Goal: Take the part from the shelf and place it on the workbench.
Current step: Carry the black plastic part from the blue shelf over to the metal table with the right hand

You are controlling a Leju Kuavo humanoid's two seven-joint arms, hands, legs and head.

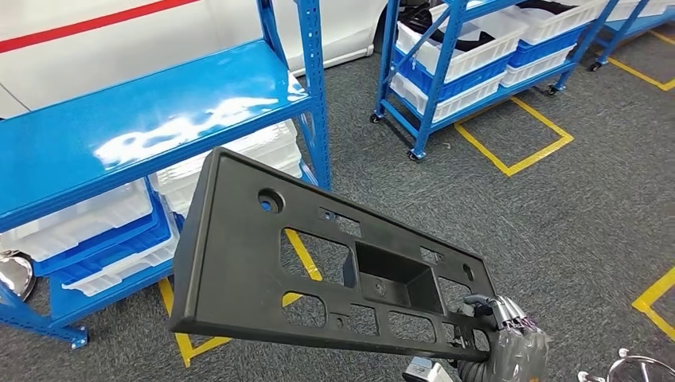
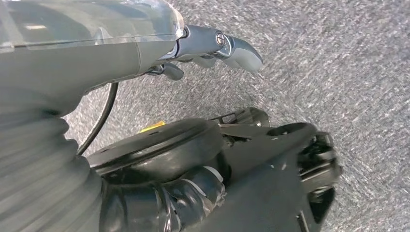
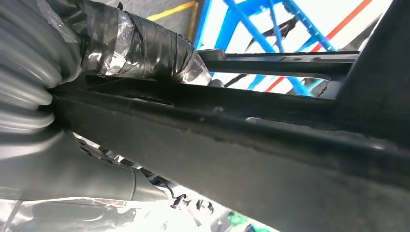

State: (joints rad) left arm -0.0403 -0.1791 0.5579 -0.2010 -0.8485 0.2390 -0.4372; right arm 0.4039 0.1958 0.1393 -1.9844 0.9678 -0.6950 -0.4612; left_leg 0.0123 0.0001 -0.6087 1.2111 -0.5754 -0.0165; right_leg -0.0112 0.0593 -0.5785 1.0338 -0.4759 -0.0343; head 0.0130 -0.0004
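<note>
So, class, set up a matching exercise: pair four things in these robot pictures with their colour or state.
Things:
1. part
2. shelf top
3. floor lines
4. bins

Descriptions:
A. yellow
B. white, stored under the shelf top
C. black, held by the right hand
D. glossy blue, bare

Pairs: 1-C, 2-D, 3-A, 4-B

grey ribbed wrist cover (image 3: 24, 87), tape-wrapped thumb (image 3: 140, 48) — grey

The part (image 1: 318, 263) is matte black. The right hand (image 1: 517, 342) is grey with dark fingers. The shelf (image 1: 143, 119) is glossy blue and carries white bins (image 1: 79, 219). The floor (image 1: 557, 215) is speckled grey carpet marked with yellow lines (image 1: 513, 131).
</note>
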